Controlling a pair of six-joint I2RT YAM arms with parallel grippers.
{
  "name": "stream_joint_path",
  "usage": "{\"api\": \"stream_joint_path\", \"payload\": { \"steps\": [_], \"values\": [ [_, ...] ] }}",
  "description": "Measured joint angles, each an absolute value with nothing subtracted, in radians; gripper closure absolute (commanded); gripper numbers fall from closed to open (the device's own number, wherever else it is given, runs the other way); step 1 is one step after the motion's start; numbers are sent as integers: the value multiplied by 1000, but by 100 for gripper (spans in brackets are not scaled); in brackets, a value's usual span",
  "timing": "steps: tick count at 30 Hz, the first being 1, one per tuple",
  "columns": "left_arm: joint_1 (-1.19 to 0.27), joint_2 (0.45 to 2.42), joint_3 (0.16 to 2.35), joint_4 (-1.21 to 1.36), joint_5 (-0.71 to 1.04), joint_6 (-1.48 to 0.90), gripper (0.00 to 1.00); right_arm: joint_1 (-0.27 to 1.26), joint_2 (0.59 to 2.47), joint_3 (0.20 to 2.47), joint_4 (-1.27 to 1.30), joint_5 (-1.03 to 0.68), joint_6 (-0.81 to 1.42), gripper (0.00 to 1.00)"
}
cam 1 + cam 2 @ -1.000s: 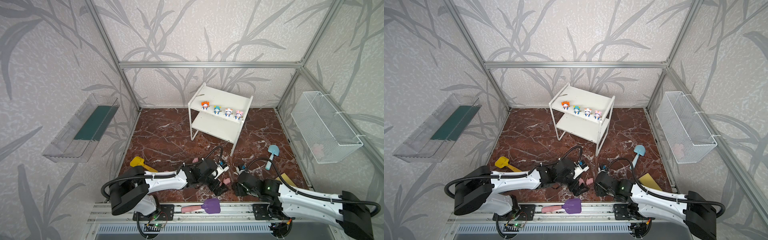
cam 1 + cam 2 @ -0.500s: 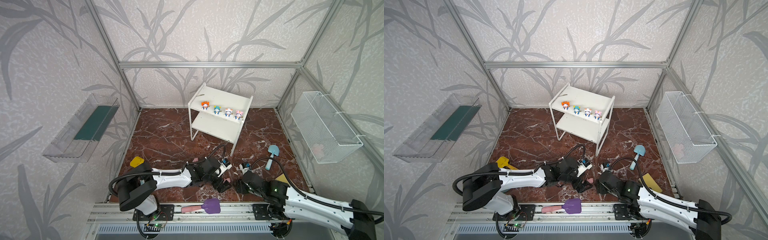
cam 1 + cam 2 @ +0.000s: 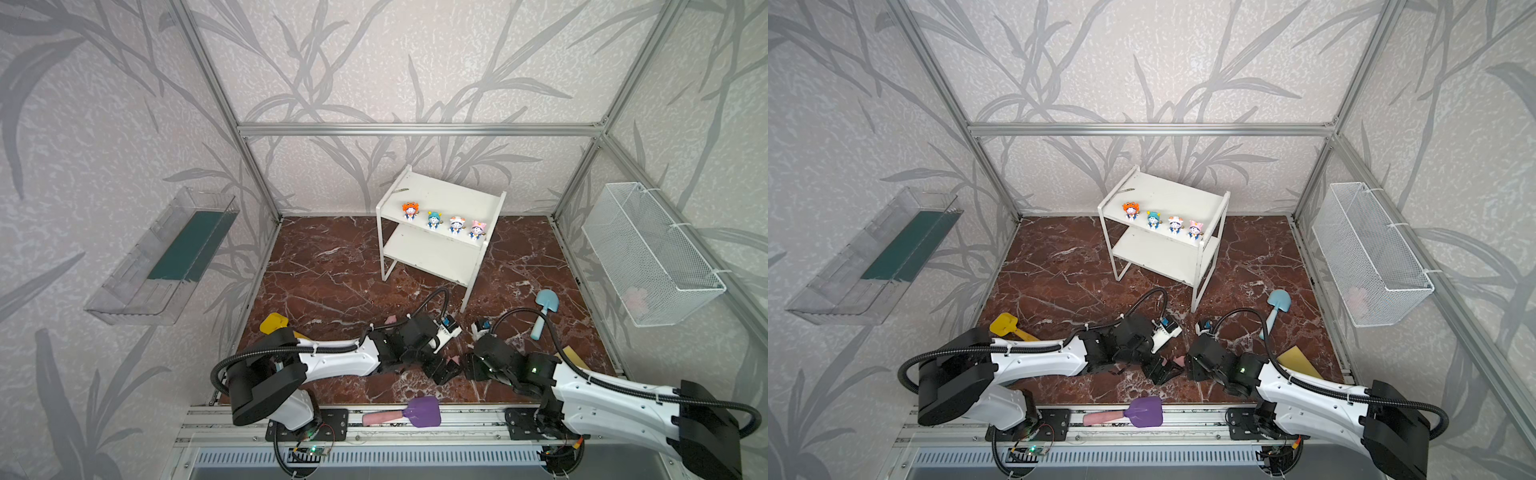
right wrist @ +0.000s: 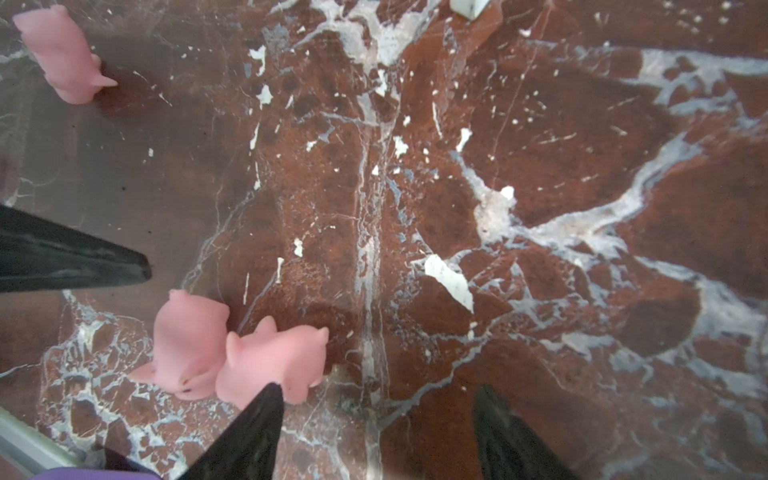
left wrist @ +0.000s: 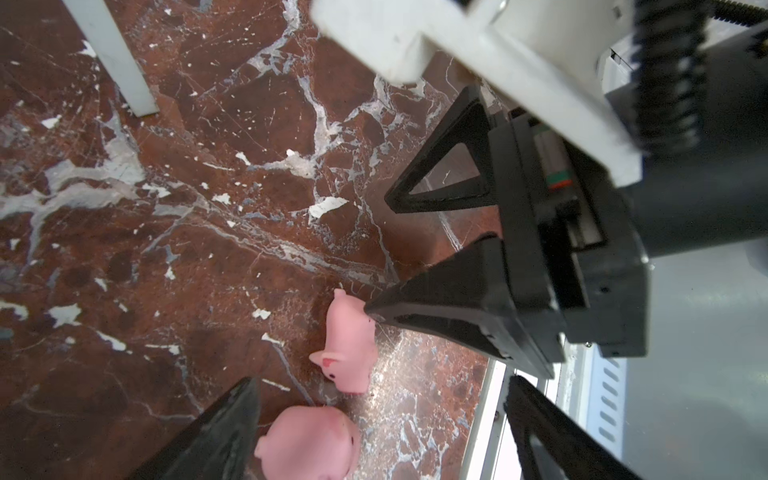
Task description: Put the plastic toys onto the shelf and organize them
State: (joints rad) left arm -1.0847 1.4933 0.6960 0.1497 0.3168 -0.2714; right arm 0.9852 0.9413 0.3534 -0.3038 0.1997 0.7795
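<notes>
Two pigs (image 5: 349, 345) lie side by side on the floor (image 3: 332, 270), at six o'clock from the shelf (image 3: 428, 255). The left claw (image 5: 381, 381) and right claw (image 4: 379, 390) are held open, empty; one pig alone should be straddled squarely before closing.

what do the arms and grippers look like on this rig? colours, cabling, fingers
Left arm and right arm have white link shells and black joint housings. A black corrugated cable loops along each arm. The left gripper and right gripper are black, with tapered triangular fingers. The right arm shows a small green light.
</notes>
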Motion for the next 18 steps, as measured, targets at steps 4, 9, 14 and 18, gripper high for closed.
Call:
{"api": "stream_joint_path", "payload": {
  "steps": [4, 9, 14, 18],
  "values": [
    [-1084, 1465, 667, 150, 303, -275, 1, 981, 944, 364, -289, 198, 770, 28],
    [-1077, 1422, 638, 150, 278, -280, 1, 973, 985, 366, -260, 184, 762, 28],
    [-1072, 1387, 619, 144, 256, -281, 1, 973, 1043, 369, -233, 173, 762, 28],
    [-1070, 1353, 604, 131, 233, -281, 1, 972, 1066, 383, -233, 154, 763, 28]
  ]
}}
